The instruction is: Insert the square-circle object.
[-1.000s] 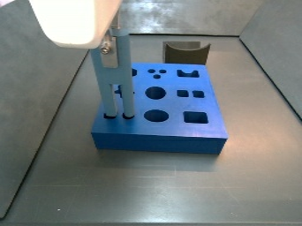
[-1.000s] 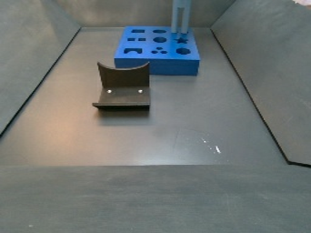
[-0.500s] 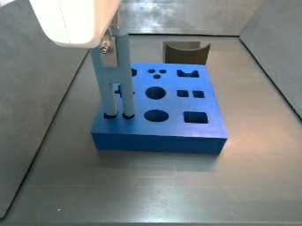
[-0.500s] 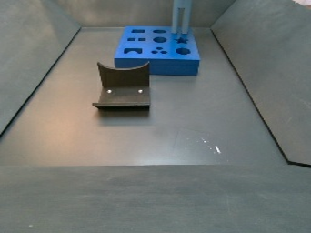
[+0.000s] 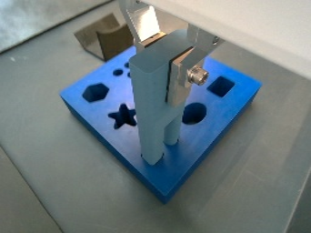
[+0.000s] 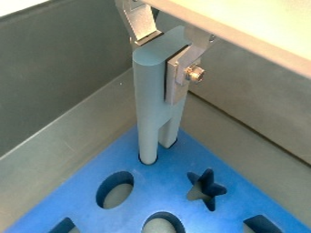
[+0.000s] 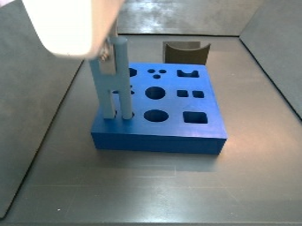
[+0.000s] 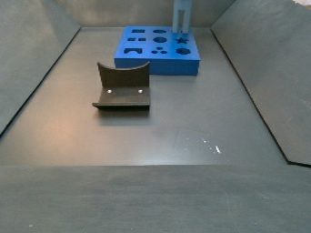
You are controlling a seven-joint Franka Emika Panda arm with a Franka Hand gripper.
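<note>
The square-circle object (image 5: 158,105) is a tall pale blue post, flat on one side and rounded on the other. It stands upright with its lower end in a hole near a corner of the blue block (image 5: 170,177). My gripper (image 5: 168,53) is shut on the top of the post, with one silver finger on each side. This also shows in a wrist view, with the gripper (image 6: 165,55), the post (image 6: 152,109) and the block (image 6: 152,187). In both side views the post (image 7: 115,88) (image 8: 183,18) rises from the block (image 7: 160,141) (image 8: 152,62).
The block has several other shaped holes, among them a star (image 5: 122,116) and a round one (image 5: 192,114). The fixture (image 8: 122,86) (image 7: 183,50) stands on the grey floor apart from the block. Grey walls enclose the floor.
In a side view the arm has come down a little over the block. The post stays upright in the same corner hole.
</note>
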